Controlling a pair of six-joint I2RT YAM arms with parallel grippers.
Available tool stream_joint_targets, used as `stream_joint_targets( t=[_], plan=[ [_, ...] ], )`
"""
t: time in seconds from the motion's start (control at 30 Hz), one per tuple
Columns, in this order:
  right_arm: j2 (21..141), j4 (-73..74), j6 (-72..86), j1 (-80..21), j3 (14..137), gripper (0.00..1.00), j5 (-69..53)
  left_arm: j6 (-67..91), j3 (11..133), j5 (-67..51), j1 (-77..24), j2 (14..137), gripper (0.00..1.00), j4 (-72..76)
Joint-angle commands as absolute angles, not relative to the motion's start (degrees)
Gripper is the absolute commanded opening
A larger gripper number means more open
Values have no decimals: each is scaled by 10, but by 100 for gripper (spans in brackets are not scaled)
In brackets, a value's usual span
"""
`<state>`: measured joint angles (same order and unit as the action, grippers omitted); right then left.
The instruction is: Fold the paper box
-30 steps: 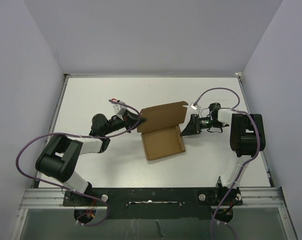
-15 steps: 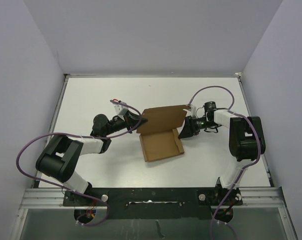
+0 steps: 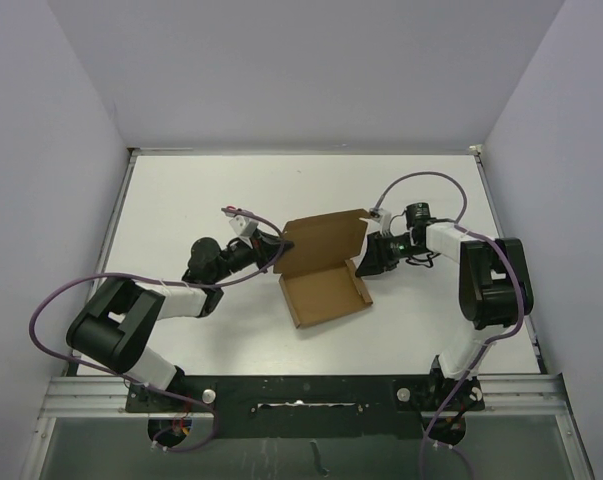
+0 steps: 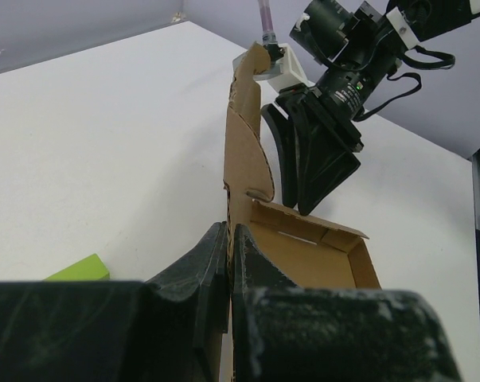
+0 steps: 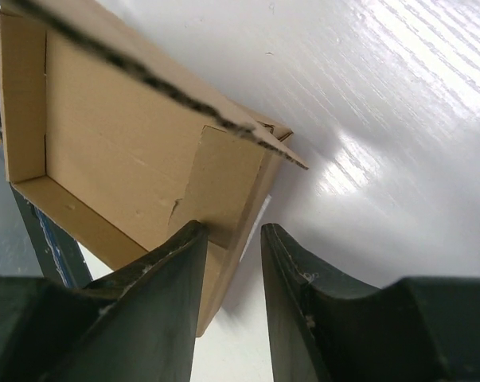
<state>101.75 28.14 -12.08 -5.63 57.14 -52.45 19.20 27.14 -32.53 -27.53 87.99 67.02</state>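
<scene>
Surface: A white tabletop [image 3: 181, 200] is enclosed by pale lilac walls, with both arm bases bolted at its near edge.
Paper box: The brown kraft paper box [image 3: 328, 292] is found mid-table between the two grippers. Its shallow tray lies flat on the surface and its lid panel is raised almost upright along the far side.
Left gripper: The left gripper [image 3: 280, 243] is clamped tight on the left edge of the raised lid panel, and the cardboard is seen pinched between its fingers in the left wrist view.
Right gripper: The right gripper [image 3: 366, 262] is held at the box's right side with its jaws apart. The tray's side wall and corner flap lie just ahead of the gap; contact cannot be confirmed.
Risk, slip: The thin panel could be pulled out of the left pinch if the right side is pushed hard.
Risk, crease: A flap could be bent off its score line if it is pressed at an angle.
Risk, shift: The light tray could be slid or tipped across the smooth top, since nothing else is seen to anchor it.
Other item: A yellow-green object [image 4: 79, 269] is seen lying flat beside the left gripper.
Writing: No brand, label or lettering can be read anywhere.
</scene>
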Motion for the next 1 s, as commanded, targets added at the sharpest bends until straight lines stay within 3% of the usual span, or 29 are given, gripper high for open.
stream_joint_targets(
  t=[0.0,0.57,0.97],
  plan=[
    [1009,267,-111,-69,565,34,-521,184,267,-292,-279,854,0,706],
    [997,277,-110,-134,566,34,-400,188,239,-273,-286,857,0,741],
    [974,294,-150,-167,580,1,-301,204,233,-280,-288,858,0,751]
  ],
)
